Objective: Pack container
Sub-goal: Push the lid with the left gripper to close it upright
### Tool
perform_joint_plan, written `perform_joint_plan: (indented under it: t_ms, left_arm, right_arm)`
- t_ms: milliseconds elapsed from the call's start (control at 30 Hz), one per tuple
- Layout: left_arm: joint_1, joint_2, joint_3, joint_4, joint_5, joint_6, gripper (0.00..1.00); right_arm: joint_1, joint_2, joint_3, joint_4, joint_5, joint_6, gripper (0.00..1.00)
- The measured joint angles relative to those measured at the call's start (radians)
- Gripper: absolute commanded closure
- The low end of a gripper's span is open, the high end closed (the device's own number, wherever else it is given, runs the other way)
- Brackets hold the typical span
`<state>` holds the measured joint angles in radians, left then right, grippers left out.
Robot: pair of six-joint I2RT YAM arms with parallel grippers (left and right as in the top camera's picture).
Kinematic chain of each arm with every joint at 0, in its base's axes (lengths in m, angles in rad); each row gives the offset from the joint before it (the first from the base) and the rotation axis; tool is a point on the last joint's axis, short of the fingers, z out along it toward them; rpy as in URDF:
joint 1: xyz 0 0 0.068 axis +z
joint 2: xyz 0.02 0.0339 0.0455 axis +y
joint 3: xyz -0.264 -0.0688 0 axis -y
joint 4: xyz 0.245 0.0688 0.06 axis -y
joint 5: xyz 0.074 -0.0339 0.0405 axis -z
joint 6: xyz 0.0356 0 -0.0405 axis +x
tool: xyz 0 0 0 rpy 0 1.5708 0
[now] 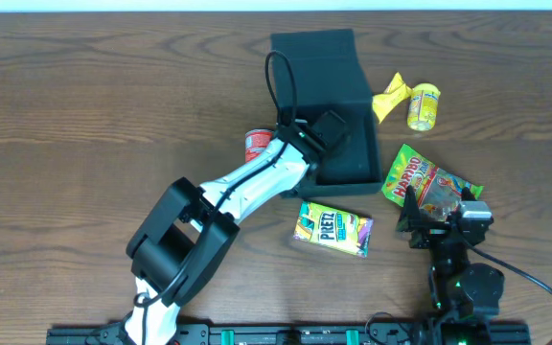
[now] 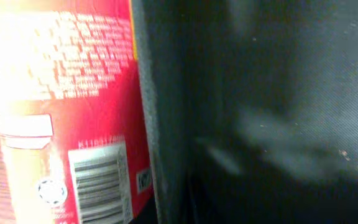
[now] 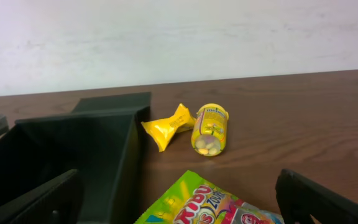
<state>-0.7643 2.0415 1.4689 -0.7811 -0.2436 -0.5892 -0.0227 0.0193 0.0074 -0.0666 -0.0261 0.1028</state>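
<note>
Judging by its thick, plastic-looking walls, the container [image 1: 324, 67] looks rigid, best held by a wall. Whether the left gripper [image 1: 326, 129] is clenched cannot be told; the right gripper [image 1: 441, 213] is released.

This looks like a robotics lab: a wood-grain tabletop [image 1: 75, 105] against a white wall [image 3: 166, 37], with a black mounting rail [image 1: 286, 335] along its near edge.

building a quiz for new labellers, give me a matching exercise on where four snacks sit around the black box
Things:
1 red can
2 yellow jar
3 Haribo bag
4 Pretz packet

Places:
a beside a yellow wrapper
b just in front of the right hand
c close by the container, at its left wall
d alone, nearer the robot than the container

Pairs: 1-c, 2-a, 3-b, 4-d
</note>
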Motion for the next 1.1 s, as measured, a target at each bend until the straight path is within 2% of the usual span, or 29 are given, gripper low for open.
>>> perform_joint_plan:
  t_ms: [333, 1100]
  left_arm:
    - [0.055, 0.000, 0.000, -0.031, -0.048, 0.047, 0.91]
    - [0.135, 0.000, 0.000, -0.049, -0.071, 0.063, 0.90]
  right_arm:
    - [0.000, 0.000, 0.000, 0.000, 0.000, 0.000, 0.01]
    - [0.000, 0.000, 0.000, 0.000, 0.000, 0.000, 0.01]
